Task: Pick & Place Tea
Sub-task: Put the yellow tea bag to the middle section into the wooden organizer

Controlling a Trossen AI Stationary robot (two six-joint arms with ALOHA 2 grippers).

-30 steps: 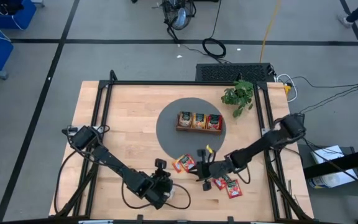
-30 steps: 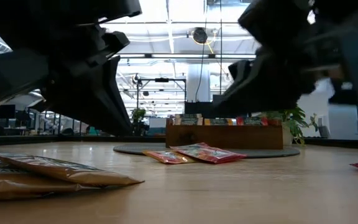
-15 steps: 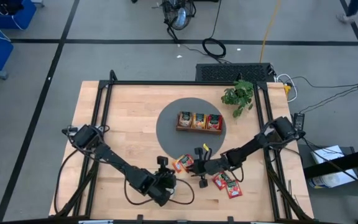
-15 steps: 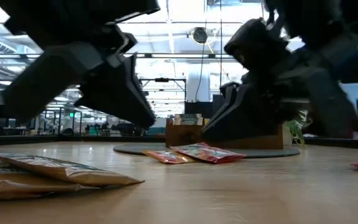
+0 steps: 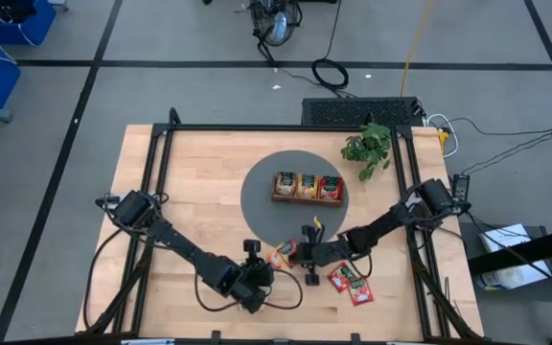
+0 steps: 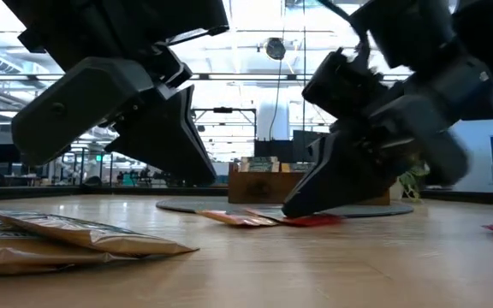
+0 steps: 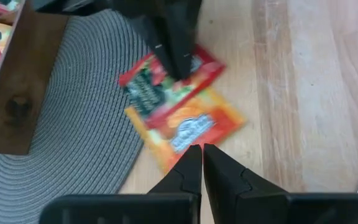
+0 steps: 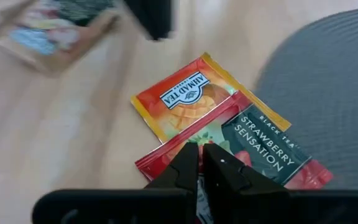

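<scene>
Tea sachets (image 5: 284, 253) lie under the right tool (image 5: 305, 257) and left tool (image 5: 263, 271), both pinched together, empty.

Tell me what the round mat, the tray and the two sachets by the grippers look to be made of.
Round mat: woven grey fibre or cord, matte, shown by concentric ribs. Tray: dark-stained wood, with grain and a knot visible. Orange sachet and red sachet: printed foil or coated paper, probably; slightly glossy, with crimped sealed edges.
</scene>
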